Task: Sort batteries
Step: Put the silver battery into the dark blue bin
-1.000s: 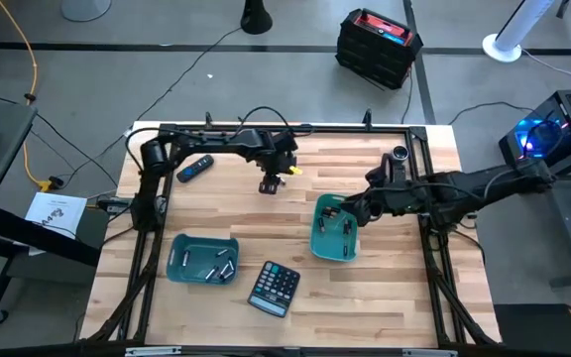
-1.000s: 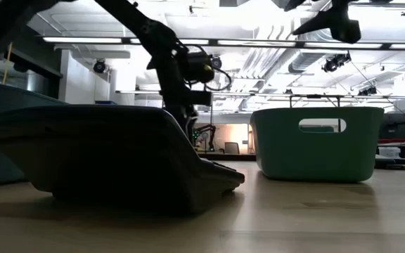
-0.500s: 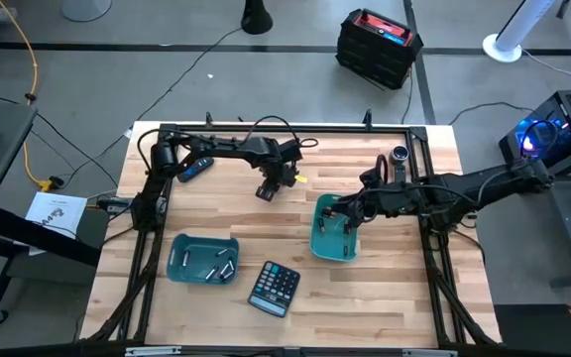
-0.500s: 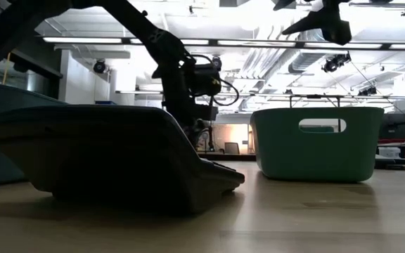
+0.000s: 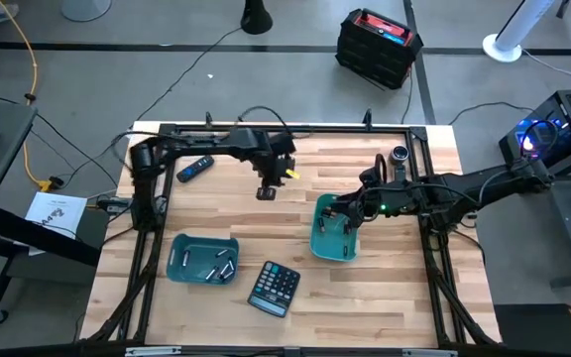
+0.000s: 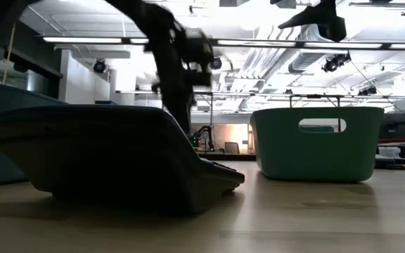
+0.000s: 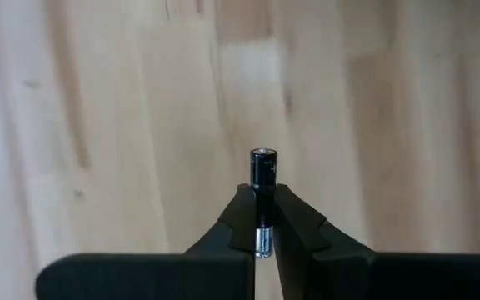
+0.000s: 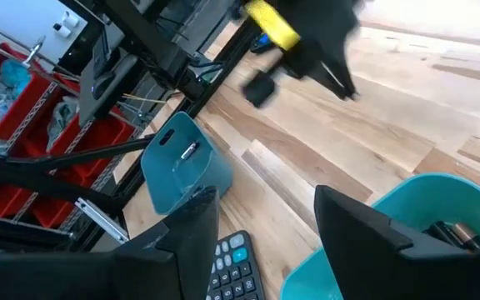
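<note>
in the left wrist view a dark battery (image 7: 262, 179) with a silvery end stands pinched between the two fingers (image 7: 242, 221) of the left gripper (image 5: 266, 192), its tip poking out past them above bare desk (image 7: 123, 125). farther along the desk, the right gripper (image 5: 348, 214) hangs over the rim of a teal bin (image 5: 333, 229), fingers (image 8: 352, 225) spread apart, with batteries (image 8: 450, 233) lying inside. a second teal bin (image 5: 202, 258) with more batteries sits beside a calculator (image 5: 274, 289).
</note>
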You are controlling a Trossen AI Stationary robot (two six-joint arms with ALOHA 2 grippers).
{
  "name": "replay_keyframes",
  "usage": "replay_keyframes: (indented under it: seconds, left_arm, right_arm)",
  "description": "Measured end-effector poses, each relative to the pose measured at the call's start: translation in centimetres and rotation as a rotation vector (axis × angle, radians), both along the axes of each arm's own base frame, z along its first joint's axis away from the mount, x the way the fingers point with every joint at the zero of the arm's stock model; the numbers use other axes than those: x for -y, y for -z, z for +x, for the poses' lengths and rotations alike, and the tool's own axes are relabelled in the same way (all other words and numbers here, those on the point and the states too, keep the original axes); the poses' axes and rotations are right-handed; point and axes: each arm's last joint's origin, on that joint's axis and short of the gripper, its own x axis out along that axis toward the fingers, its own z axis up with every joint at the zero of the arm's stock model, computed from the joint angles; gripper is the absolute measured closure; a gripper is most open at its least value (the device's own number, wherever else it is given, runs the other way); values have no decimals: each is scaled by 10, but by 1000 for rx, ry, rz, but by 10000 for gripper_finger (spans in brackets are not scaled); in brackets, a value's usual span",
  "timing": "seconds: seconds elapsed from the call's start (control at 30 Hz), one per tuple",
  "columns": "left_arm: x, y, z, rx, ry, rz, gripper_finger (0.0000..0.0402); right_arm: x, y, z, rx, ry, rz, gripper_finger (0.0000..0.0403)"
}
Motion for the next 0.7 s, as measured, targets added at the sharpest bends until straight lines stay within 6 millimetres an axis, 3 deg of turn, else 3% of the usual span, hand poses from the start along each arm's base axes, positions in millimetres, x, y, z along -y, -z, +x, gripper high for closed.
replay_keyframes:
  seconds: [0.17, 0.23, 0.33, 0.5, 0.7]
  left_arm:
    - [26, -61, -18, 163, -30, -28, 396]
    - [45, -87, -31, 248, -25, -72, 396]
    - [81, -107, -57, 286, -11, -138, 396]
    - [150, -109, -110, 298, -40, -199, 398]
    - [218, -75, -174, 315, -214, -324, 398]
  right_arm:
    - [0, -2, 1, 17, -8, -11, 211]
    - [0, -2, 1, 19, -10, -12, 211]
    - [0, -3, 1, 26, -19, -28, 211]
    - [-1, -7, 3, 65, -35, -50, 211]
    - [-1, -10, 5, 95, -54, -66, 211]
